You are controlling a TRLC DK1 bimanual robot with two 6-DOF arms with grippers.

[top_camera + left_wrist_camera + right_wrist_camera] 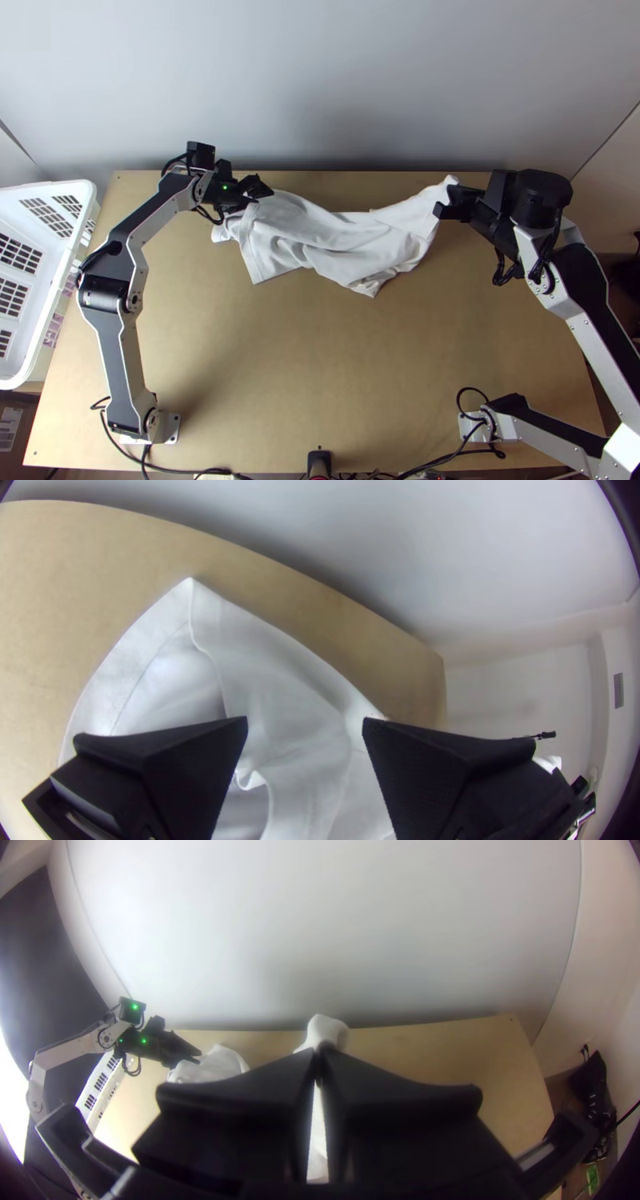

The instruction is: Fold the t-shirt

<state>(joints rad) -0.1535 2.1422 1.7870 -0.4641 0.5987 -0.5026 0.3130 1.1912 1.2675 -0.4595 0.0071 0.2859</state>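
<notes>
So the shirt (344, 240) lay bunched across the counter's (320, 360) upper middle, right fingers (247, 1113) clamped on one end, left fingers (173, 767) spread at the other, and imo pinching a clean edge there before gently pulling it taut was key.

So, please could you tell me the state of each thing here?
White t-shirt: loosely bunched, not folded.
Left claw: open, at the t-shirt.
Right claw: shut on one end of the t-shirt.
White laundry basket: open-topped.
Green light by the left claw: lit.
</notes>
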